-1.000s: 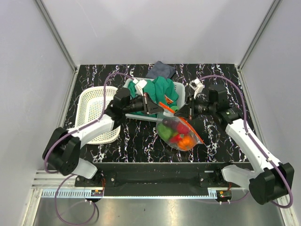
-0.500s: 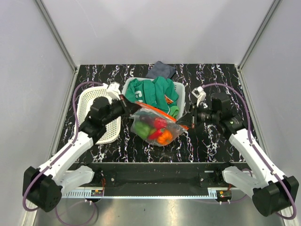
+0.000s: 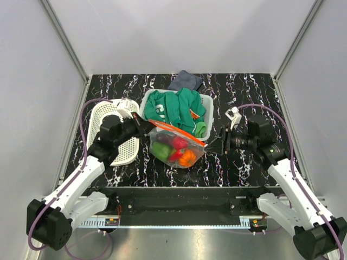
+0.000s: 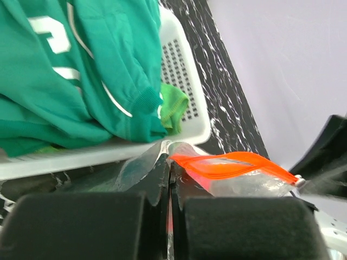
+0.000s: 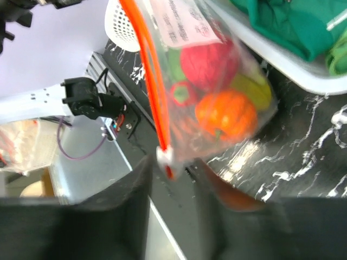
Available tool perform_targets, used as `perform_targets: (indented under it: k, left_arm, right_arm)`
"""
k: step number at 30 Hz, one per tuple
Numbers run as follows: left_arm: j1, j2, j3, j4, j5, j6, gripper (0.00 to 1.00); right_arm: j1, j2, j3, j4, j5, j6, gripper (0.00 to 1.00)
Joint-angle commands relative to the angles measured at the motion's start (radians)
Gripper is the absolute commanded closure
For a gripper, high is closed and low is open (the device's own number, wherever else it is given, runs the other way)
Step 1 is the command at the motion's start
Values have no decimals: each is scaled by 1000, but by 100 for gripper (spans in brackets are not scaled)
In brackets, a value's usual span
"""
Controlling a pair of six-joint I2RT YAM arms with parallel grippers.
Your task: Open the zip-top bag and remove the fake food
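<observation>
Clamps zip-top bag, fake food inside, in left gripper. Holds right gripper released by the zip strip's end.

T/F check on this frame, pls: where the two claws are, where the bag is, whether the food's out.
1. The left claw is shut on one end of the zip-top bag. True.
2. The fake food lies loose on the table. False: all of it that shows is inside the bag.
3. A green garment fills the white basket just behind the bag. True.
4. The right claw is clamped tight on the zip strip. False: its fingers stand apart, with the strip's end in the gap between them.
</observation>
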Motion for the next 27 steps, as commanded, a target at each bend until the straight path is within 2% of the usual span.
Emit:
perform_targets:
  k: [1, 3, 8, 12, 18, 22, 27]
  left_arm:
    - [31, -21, -30, 139, 6, 39, 100]
    - [31, -21, -36, 137, 31, 48, 100]
    - [31, -4, -32, 136, 98, 56, 100]
    - [31, -10, -32, 133, 118, 64, 100]
    - [31, -13, -13, 110, 132, 74, 100]
    - [31, -18, -10, 97, 140, 79, 100]
    - [31, -26, -7, 90, 146, 79, 100]
  right_arm:
    - [0, 74, 103, -63, 65, -35, 30]
    - [0, 140, 189, -66, 77, -55, 19]
    - [3, 300, 347, -69, 33, -111, 16]
    - [51, 444, 449, -74, 2, -134, 21]
    - [184, 573, 541, -63, 79, -154, 24]
    - [232, 611, 565, -19, 105, -143, 27]
    - [270, 653, 588, 15, 120, -134, 37]
